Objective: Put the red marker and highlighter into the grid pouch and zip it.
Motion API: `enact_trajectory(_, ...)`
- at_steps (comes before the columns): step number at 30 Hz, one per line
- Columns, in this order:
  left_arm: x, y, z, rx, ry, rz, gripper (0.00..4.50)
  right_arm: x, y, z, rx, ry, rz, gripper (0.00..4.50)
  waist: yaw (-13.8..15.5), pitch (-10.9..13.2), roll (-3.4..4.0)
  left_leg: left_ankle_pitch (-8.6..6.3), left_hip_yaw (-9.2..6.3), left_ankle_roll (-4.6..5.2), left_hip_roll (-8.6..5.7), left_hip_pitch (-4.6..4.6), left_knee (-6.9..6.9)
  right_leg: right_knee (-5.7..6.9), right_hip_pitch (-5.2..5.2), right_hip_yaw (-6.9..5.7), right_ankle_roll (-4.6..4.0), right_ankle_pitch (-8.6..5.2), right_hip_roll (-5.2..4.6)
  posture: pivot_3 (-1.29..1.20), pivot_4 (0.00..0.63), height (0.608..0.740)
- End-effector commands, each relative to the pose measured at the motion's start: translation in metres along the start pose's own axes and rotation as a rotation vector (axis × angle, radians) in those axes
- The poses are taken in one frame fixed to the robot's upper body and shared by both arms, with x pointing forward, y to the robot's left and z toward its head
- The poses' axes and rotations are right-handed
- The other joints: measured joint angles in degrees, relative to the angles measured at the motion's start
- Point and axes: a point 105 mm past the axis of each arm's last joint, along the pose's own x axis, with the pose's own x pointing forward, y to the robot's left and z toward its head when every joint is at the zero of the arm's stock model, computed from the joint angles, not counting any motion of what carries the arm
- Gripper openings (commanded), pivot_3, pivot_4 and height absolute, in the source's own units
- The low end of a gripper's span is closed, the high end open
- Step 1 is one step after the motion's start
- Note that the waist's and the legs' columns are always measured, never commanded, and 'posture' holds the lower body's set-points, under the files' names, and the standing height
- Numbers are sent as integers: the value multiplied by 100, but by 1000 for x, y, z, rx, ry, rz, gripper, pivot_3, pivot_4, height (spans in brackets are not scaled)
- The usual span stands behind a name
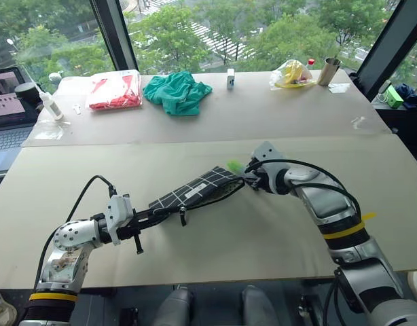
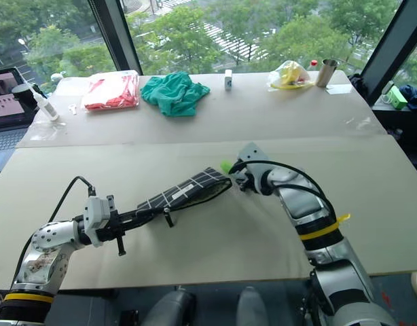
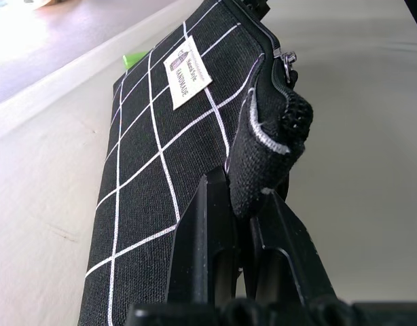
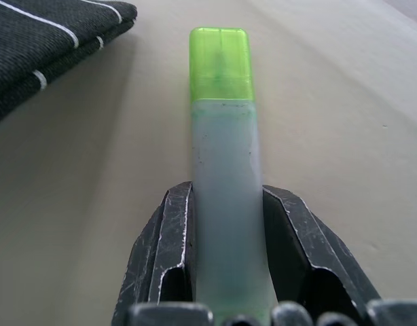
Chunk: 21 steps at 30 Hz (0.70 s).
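Near the middle of the tabletop (image 1: 73, 170): grid pouch (image 1: 195, 190), black with white lines and a small white label, held off the surface at a slant, its far end toward the highlighter (image 1: 234, 165). Left gripper (image 3: 242, 210) clenched on the pouch's near end (black fabric bunched between the two fingers, zipper running along the edge beside them). Right gripper (image 4: 225, 204) clamped on the highlighter, both fingers pressed against the pale barrel, green cap pointing outward just beside the pouch's far corner, apart from it by a narrow gap. Along the far edge of the tabletop: a red-and-white packet (image 1: 115, 92), a crumpled green cloth (image 1: 176, 93), a small white box (image 1: 230, 77), a yellow bag (image 1: 292, 73) and a metal cup (image 1: 328, 70). At the far left corner, a white bottle (image 1: 49, 104) beside a laptop (image 1: 8, 109).
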Motion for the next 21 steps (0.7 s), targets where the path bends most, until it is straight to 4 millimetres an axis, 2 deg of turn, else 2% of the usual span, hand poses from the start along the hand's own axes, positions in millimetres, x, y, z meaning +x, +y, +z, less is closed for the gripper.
enact_trajectory(1, -1, 3, 8, 37, -25, 10, 0, -4, -9, -5, 19, 2, -28, 1013, 0, 0, 0, 0, 0, 0, 0, 0, 0, 0, -1, 0, 0, 0, 0, 0, 150, 740)
enact_trajectory(4, 0, 4, 9, 39, -28, 11, 0, -10, -23, 17, 7, -98, -78, 1013, 3, 0, 0, 0, 0, 0, 0, -1, 0, 0, -1, 0, 0, 0, 0, 0, 150, 740)
enact_trajectory(6, 0, 3, 9, 39, -26, 9, 0, -25, -36, 42, -37, -194, -94, 1013, -1, 1, 1, 0, 0, 0, -1, -3, 0, 0, -3, 0, 0, 0, 0, 0, 150, 740)
enact_trajectory(8, 0, 3, 9, 38, -25, 7, 0, -53, -45, 77, -125, -355, -69, 1013, -10, 2, 2, 1, 1, -2, -2, -12, 0, 1, -13, 3, 0, 0, 0, 0, 150, 740)
enact_trajectory(10, 0, 3, 9, 37, -25, 5, 0, -83, -40, 103, -235, -489, 0, 1013, -15, 4, 5, 1, 2, -2, -1, -22, 0, 0, -24, 3, 0, 0, 0, 0, 150, 740)
enact_trajectory(11, 0, 3, 9, 38, -25, 4, 0, -96, -33, 108, -282, -519, 57, 1013, -17, 4, 5, 1, 2, -1, 0, -26, 0, 2, -29, 2, 0, 0, 0, 0, 150, 740)
enact_trajectory(13, 1, 3, 9, 38, -26, 2, 0, -117, -10, 106, -412, -520, 203, 1013, -8, 4, 5, 0, -1, 1, 2, -27, -1, 0, -28, -5, 0, 0, 1, 0, 150, 740)
enact_trajectory(16, 1, 3, 10, 39, -27, 1, 0, -136, 18, 81, -596, -404, 380, 1013, 7, 2, 2, -8, -3, 9, 5, -24, -1, -9, -16, -15, 1, 0, 1, 0, 150, 740)
enact_trajectory(19, 1, 3, 10, 38, -28, -1, 0, -138, 24, 57, -725, -262, 412, 1013, 15, 3, 1, -10, 3, 11, 1, -22, 4, -14, -6, -11, 3, 1, -2, 0, 150, 740)
enact_trajectory(21, 1, 3, 10, 38, -27, -2, 0, -137, 26, 50, -763, -221, 419, 1013, 8, 3, 1, -10, 6, 11, 1, -21, 7, -12, -7, -11, 3, 1, -2, 0, 150, 740)
